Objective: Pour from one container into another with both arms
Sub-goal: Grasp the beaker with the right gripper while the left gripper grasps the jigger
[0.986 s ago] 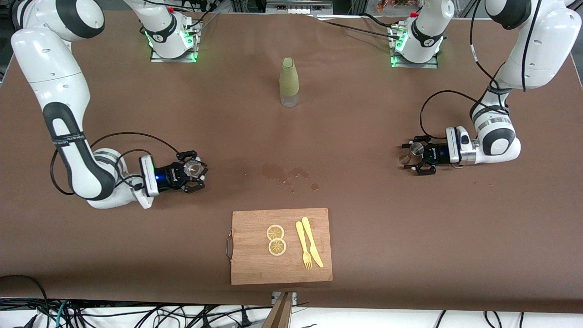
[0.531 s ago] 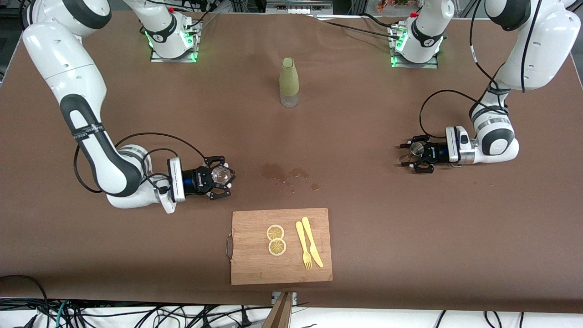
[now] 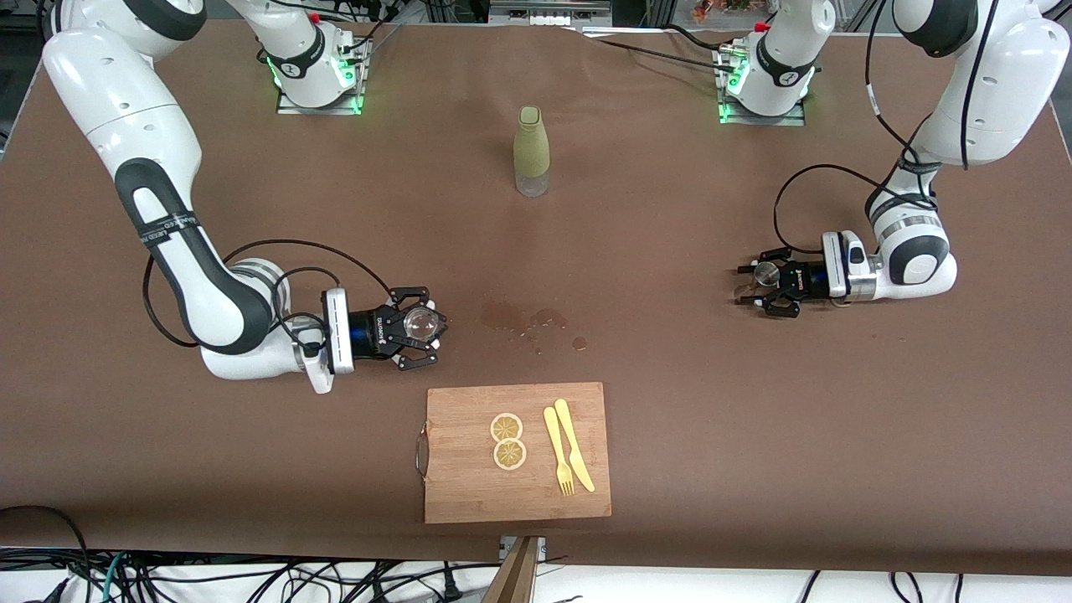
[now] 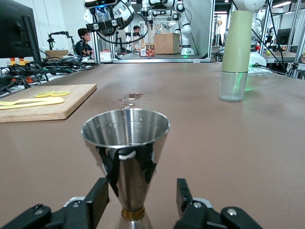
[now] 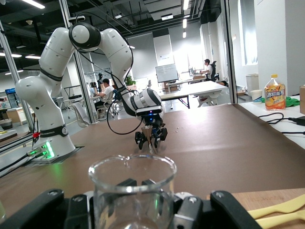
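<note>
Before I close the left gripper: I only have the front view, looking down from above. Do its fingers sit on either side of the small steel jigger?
Observer: Yes. In the left wrist view the small steel double-cone jigger stands upright on the brown table between the left gripper fingers, with a gap on each side.
Operator: And the right gripper?
Observer: The right wrist view shows the right gripper clamped on a clear glass beaker, whose rim has a pouring lip.
</note>
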### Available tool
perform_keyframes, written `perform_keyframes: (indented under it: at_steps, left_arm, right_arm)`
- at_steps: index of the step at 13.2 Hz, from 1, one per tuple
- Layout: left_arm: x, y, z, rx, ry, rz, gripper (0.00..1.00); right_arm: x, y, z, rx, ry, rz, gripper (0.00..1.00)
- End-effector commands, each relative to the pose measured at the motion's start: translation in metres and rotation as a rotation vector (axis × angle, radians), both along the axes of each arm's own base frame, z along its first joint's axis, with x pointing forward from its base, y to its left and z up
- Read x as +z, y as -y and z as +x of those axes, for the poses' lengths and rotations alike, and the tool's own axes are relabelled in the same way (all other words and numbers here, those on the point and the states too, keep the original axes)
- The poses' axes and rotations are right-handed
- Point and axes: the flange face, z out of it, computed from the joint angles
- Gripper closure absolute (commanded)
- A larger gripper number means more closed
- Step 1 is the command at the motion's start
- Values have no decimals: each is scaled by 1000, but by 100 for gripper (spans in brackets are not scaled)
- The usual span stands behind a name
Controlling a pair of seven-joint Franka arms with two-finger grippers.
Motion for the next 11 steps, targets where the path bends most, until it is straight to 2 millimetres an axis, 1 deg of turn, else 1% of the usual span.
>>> perform_keyframes:
  at_steps: [1,2,4,6,7,9,11]
  left_arm:
    - [-10,-4,-15,-73,233,-28,54]
    - [-10,-6,-15,-71,236,-26,59]
    - [-10,-8,-15,-67,240,-28,61]
    - [-10,-10,-16,-69,270,-28,70]
    - [-10,-11,-15,-68,274,-26,77]
    - [-10,-11,-16,-67,274,-25,100]
    - [-9,-11,-14,-64,276,-26,100]
  right_arm:
    - [7,-8,0,-27,-24,19,94]
    - [8,-8,0,-31,-52,16,94]
    - [9,-9,0,-31,-65,12,94]
    - [9,-8,1,-31,-66,13,94]
    - [9,-8,1,-30,-66,14,94]
    - [9,-8,1,-30,-66,14,94]
    - [9,-7,1,-29,-66,15,94]
